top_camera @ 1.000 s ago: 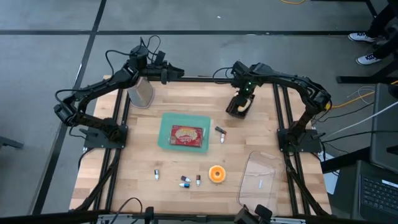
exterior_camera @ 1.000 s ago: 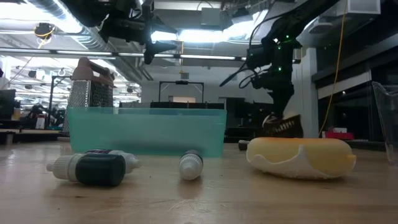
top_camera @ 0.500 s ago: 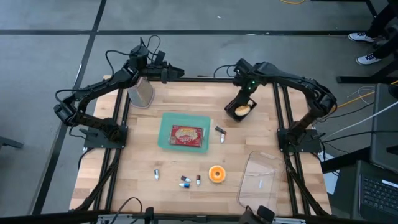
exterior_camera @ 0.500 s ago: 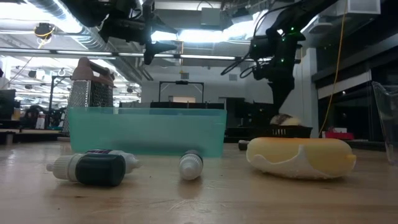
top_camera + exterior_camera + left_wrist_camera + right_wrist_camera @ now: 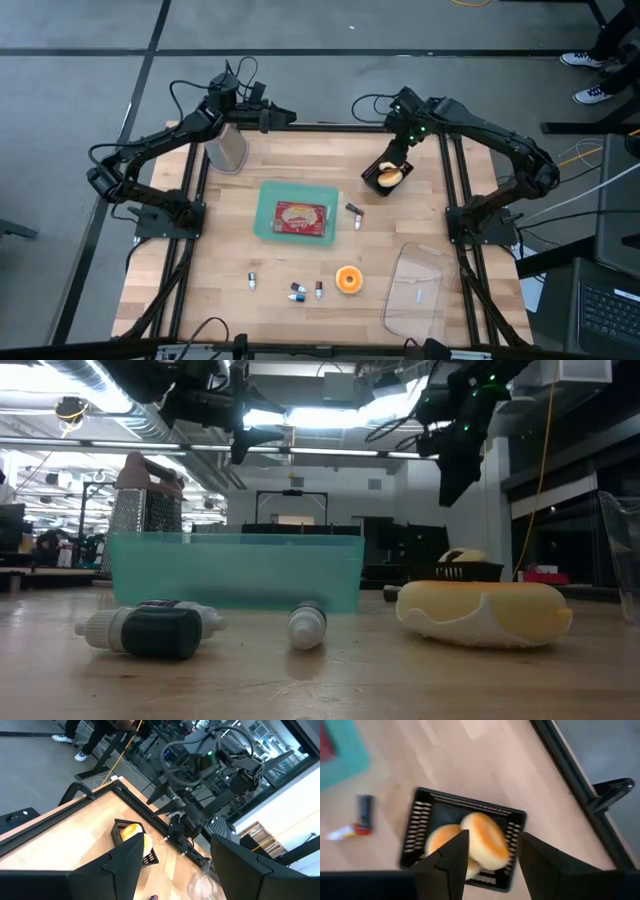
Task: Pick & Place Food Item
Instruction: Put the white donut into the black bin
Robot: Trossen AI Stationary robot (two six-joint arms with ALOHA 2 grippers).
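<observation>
The left gripper (image 5: 288, 120) is hovering with its fingers spread wide and gripping nothing, beside a metal grater (image 5: 228, 150) at the surface's (image 5: 220, 240) far edge. Farther right, the right gripper (image 5: 400, 148) is hanging above a black basket (image 5: 384, 178), fingers parted and empty, while two buns (image 5: 472, 843) are sitting in that basket.

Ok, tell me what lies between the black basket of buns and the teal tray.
In the high view, two small tubes lie on the wood between the black basket and the teal tray; otherwise bare tabletop.

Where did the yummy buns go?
The buns sit in a black basket on the table's far right side, just below the open right gripper.
</observation>
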